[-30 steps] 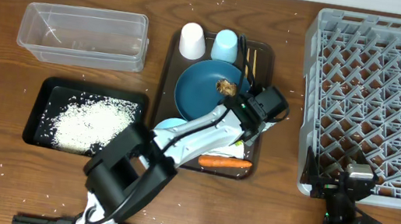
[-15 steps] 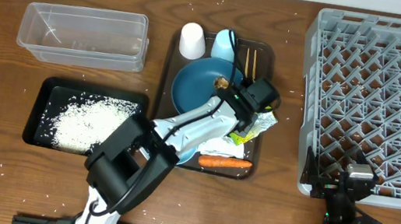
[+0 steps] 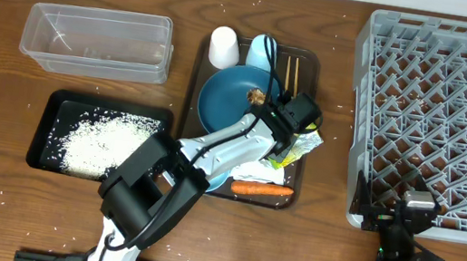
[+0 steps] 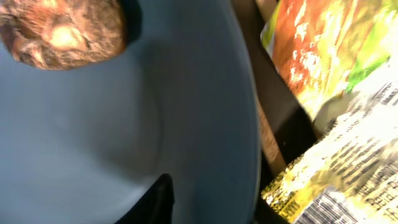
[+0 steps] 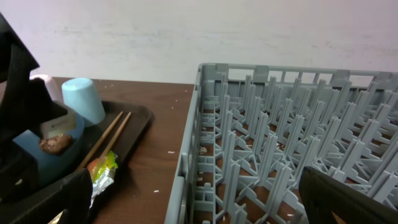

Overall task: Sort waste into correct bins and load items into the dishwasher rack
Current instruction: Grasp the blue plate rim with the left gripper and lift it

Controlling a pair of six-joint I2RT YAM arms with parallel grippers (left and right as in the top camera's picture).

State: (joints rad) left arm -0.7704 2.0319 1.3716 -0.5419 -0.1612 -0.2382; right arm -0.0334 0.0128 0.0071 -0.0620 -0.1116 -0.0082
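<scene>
My left gripper (image 3: pixel 283 117) reaches over the brown serving tray and is closing on the right rim of the dark blue plate (image 3: pixel 230 101). In the left wrist view the rim runs between the jaws of the left gripper (image 4: pixel 214 200), with one finger (image 4: pixel 159 200) on the plate's (image 4: pixel 124 124) inner face. A brown food lump (image 4: pixel 62 31) lies on the plate. The foil wrapper (image 3: pixel 301 146) is just right of the plate and the carrot (image 3: pixel 262 189) lies at the tray's front. My right gripper (image 5: pixel 196 205) stands open over the near left corner of the dishwasher rack (image 5: pixel 280 137).
A white cup (image 3: pixel 223 47), a light blue cup (image 3: pixel 263 52) and chopsticks (image 3: pixel 292 69) occupy the tray's back. The clear tub (image 3: pixel 98 40) stands at the back left. The black tray (image 3: pixel 53 110) in front of it holds rice. The grey rack (image 3: pixel 445 124) fills the right side.
My left gripper moved down and left onto the plate's right rim and narrowed its jaws around it. The plate shifted slightly left. The wrapper is now uncovered. The right arm has not moved.
</scene>
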